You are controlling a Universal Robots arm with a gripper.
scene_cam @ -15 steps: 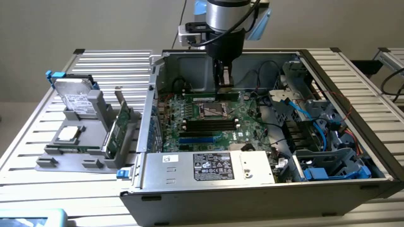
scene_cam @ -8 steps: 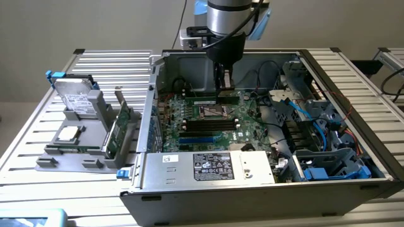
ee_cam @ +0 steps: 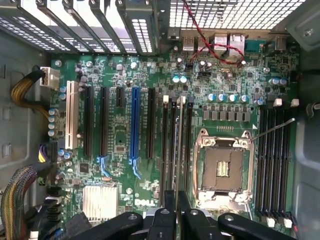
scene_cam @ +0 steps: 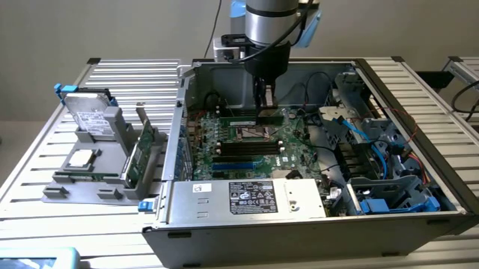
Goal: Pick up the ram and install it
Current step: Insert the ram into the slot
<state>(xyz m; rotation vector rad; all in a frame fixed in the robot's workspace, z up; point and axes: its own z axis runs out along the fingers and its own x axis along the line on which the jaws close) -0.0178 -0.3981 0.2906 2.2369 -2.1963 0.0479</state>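
One ram (scene_cam: 241, 120). One CPU socket (ee_cam: 223, 167). One blue slot (ee_cam: 134, 125), one white slot (ee_cam: 70, 116). Eight black memory slots (ee_cam: 272, 160) in two banks. One hard drive (scene_cam: 91, 119), exterior view's left. One power supply (scene_cam: 250, 196), lower centre.

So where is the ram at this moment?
The ram is inside the open computer case, held in the pincer. In the wrist view it stands over the black slots beside the CPU socket.
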